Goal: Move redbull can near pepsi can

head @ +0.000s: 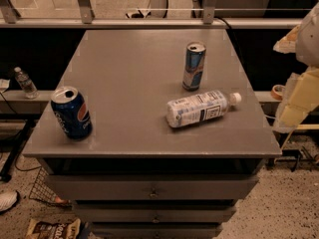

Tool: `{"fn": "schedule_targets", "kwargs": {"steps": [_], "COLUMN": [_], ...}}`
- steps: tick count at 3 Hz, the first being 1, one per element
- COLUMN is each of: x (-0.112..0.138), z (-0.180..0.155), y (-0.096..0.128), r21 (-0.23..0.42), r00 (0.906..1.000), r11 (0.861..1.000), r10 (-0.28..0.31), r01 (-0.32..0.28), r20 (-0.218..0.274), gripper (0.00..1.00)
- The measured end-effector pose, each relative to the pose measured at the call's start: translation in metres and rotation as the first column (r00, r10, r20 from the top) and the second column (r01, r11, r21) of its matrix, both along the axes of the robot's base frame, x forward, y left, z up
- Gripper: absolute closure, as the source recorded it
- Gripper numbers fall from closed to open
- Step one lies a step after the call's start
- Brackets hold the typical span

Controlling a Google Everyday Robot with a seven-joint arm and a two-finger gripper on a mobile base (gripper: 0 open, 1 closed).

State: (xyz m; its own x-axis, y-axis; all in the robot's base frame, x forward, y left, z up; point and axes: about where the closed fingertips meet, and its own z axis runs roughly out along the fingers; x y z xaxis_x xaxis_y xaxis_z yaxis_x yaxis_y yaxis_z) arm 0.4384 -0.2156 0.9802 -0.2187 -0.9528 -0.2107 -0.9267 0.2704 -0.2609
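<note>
Right now the gripper [298, 101] sits at the right edge of the frame, a pale cream-and-yellow shape off the side of the grey table [139, 54], beyond its right rim. It holds nothing and touches nothing on the tabletop, and whether it is parted or closed I cannot tell from this angle. Over on the table, the redbull can [194, 66] stands upright in the upper middle, right of centre, its silver top facing up. Just below it in the frame lies a clear water bottle [199, 108] on its side, label up, white cap pointing right toward the gripper; bottle and slim can are near each other but apart. The pepsi can [71, 112] stands way across at the left, close to the table's front-left corner, round logo showing, well apart from the redbull can. Off the table at the far left, a small bottle [25, 82] stands on a low ledge, and a snack bag [52, 229] lies on the floor at the lower left.
</note>
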Motion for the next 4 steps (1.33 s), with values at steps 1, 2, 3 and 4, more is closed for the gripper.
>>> {"fn": "schedule_targets", "kwargs": {"steps": [1,2,3,4], "x": [0.0,0.031,0.097,0.145], "z": [0.0,-0.007,-0.014,-0.019], "y": [0.0,0.001,0.014,0.021], "r21": [0.0,0.08,0.234,0.373], "r00": [1.0,0.9971,0.9774,0.9458], "r11": [1.0,0.995,0.96,0.897], "r10": [0.0,-0.066,-0.183,-0.302], "r01": [0.0,0.063,0.154,0.239], "r20": [0.0,0.038,0.106,0.12], "gripper": [0.0,0.0,0.0,0.0]}}
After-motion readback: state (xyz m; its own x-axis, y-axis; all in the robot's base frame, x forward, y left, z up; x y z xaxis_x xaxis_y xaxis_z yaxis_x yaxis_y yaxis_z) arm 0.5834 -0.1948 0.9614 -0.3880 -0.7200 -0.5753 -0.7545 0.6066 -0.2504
